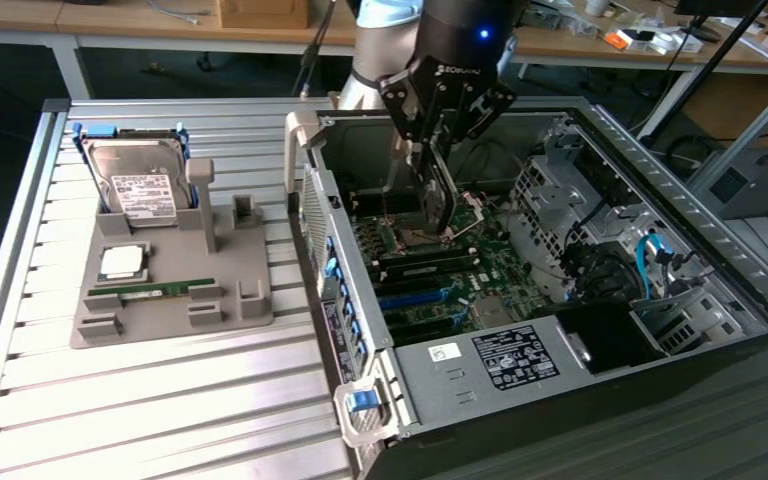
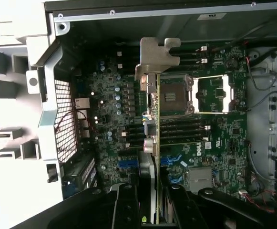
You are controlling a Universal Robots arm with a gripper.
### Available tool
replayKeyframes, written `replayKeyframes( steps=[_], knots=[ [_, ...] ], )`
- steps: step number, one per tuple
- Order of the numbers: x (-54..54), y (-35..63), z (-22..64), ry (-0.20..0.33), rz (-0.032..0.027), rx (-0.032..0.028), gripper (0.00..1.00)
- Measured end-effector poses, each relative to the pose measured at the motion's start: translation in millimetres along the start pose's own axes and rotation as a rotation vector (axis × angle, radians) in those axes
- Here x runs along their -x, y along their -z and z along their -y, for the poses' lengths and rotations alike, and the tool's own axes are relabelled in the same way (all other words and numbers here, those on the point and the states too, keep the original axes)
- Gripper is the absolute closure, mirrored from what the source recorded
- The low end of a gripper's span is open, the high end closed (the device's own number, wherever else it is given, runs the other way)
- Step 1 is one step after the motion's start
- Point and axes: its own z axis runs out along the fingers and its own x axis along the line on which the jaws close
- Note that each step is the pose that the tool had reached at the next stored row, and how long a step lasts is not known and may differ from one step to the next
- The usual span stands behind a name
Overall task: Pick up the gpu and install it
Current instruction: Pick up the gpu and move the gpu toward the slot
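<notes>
The gpu (image 1: 439,200) hangs upright and edge-on inside the open computer case (image 1: 758,290), above the motherboard (image 1: 424,270). My gripper (image 1: 438,145) is shut on its upper edge. In the wrist view the gpu (image 2: 156,138) appears as a thin green board seen edge-on, with its silver end bracket (image 2: 157,55) at the far end, and my gripper (image 2: 152,202) clamps it between two black fingers (image 2: 126,205). Below the card lie the open CPU socket (image 2: 176,95) and the expansion slots (image 2: 128,163). The card's lower edge looks clear of the board.
A grey fixture (image 1: 104,325) on the slatted table, at the exterior view's left, holds a silver hard drive (image 1: 137,185), a CPU (image 1: 120,262) and a memory stick (image 1: 157,288). The case's rear wall (image 1: 324,250), drive cage (image 1: 558,190) and power supply (image 1: 518,355) surround the motherboard.
</notes>
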Motion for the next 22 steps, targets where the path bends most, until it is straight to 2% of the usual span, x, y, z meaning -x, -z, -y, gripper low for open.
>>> replayKeyframes(
  steps=[16,22],
  knots=[
    [12.3,-5.6,-0.8,0.0,0.0,-0.002,0.73],
    [23.2,-7.8,-1.7,0.0,0.0,-0.0023,0.73]
  ],
)
